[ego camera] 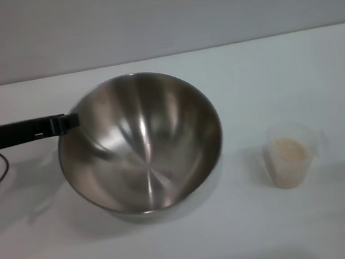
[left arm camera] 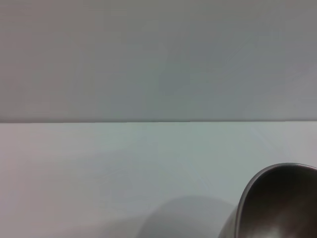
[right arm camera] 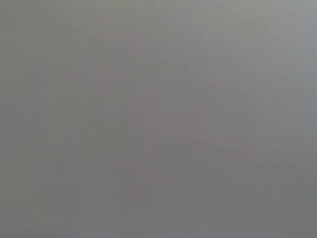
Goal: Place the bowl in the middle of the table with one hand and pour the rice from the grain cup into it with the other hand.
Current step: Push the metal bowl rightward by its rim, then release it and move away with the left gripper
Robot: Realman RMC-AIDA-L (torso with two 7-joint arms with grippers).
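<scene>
The bowl (ego camera: pixel 141 144) sits near the middle of the table (ego camera: pixel 319 224), tipped a little so I look straight into its deep, brushed-steel hollow and down to the small flat base. Its rim is thin and round, and the inside throws back soft streaks of light. My left gripper (ego camera: pixel 69 121) comes in from the left side, black and slim, with its jaws clamped on the bowl's far-left rim. On the left wrist view I get a curved slice of the bowl (left arm camera: pixel 277 208), bare white table (left arm camera: pixel 124 158) and the grey wall. To the right, well apart from the bowl, stands the grain cup (ego camera: pixel 289 154), upright, translucent plastic, tapered, holding the rice (ego camera: pixel 285 151) as a pale granular mass. My right wrist view shows plain grey only.
</scene>
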